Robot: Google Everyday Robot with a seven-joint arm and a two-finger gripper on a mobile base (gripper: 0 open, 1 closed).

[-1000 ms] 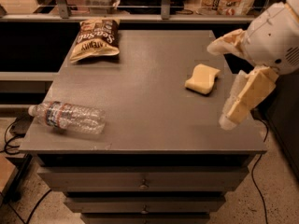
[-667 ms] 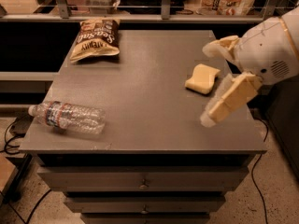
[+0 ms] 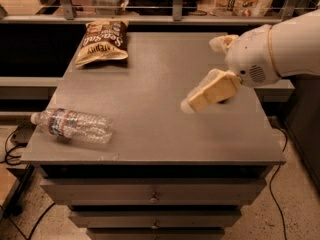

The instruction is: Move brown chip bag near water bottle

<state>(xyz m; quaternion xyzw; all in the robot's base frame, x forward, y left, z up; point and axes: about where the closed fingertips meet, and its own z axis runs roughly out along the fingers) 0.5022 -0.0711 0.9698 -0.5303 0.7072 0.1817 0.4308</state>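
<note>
The water bottle lies on its side at the front left of the surface, with its white cap pointing left. The brown chip bag lies flat well behind the bottle, by the far edge and well apart from it. Far to the bottle's right and somewhat farther back, the claw hangs over the surface, spread wide and holding nothing.

Gripper over right side of worktop: cream-tan jaws, rubbery look, blunt rounded tips, set wide apart. Behind them a glossy white rounded wrist housing with a small round perforated grille and a thin tan seam ring. Arm thick, smooth, white.
</note>
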